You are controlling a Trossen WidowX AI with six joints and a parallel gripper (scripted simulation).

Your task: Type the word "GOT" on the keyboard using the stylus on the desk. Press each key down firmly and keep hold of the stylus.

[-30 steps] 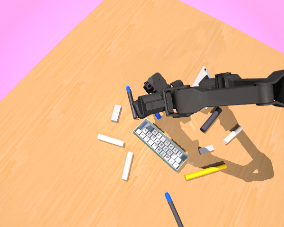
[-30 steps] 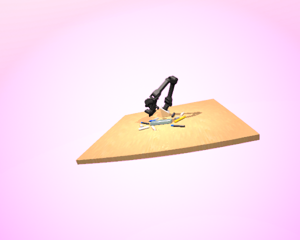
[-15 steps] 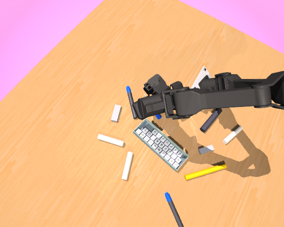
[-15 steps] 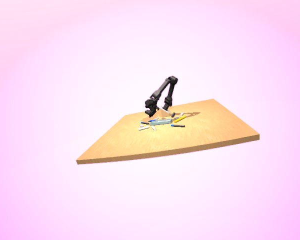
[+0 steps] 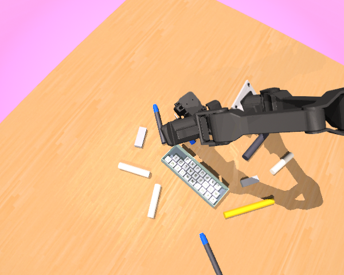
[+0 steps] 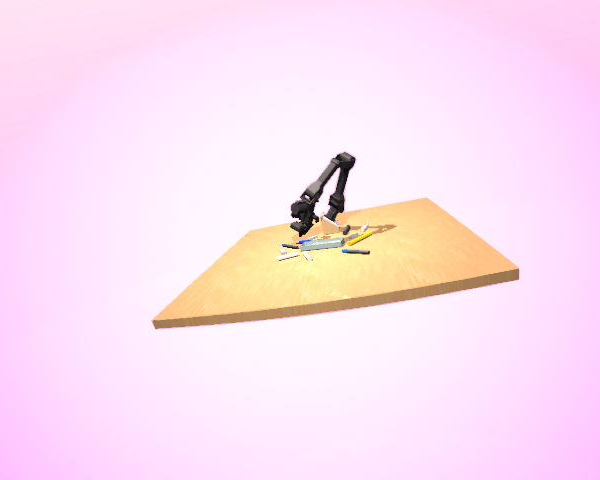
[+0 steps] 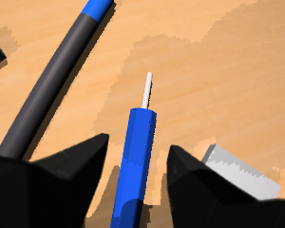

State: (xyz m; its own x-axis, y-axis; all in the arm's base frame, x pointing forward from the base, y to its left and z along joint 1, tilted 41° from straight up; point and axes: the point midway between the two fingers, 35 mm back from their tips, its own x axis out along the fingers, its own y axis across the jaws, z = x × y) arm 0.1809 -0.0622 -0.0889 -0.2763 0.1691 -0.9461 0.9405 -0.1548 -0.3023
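Observation:
The stylus (image 7: 139, 152), blue with a thin white tip, lies on the desk. In the top view the arm covers most of it and only its blue end (image 5: 192, 142) shows clearly; it also shows in the exterior view as a blue bar (image 6: 304, 241). My gripper (image 7: 138, 147) is open and empty above it. In the wrist view the stylus runs between the two dark fingertips, with a gap on each side. The top view hides the fingertips. The keyboard (image 5: 192, 174) (image 6: 322, 244), grey-green with white keys, lies beside the stylus's blue end.
A dark pen with a blue end (image 5: 159, 125) (image 7: 47, 85) lies near the stylus. A pale block (image 7: 242, 178) lies on its other side. Another block (image 5: 140, 137), white sticks (image 5: 133, 169) (image 5: 154, 201), a yellow stick (image 5: 249, 208), a dark cylinder (image 5: 253, 148) and a second pen (image 5: 210, 255) surround the keyboard.

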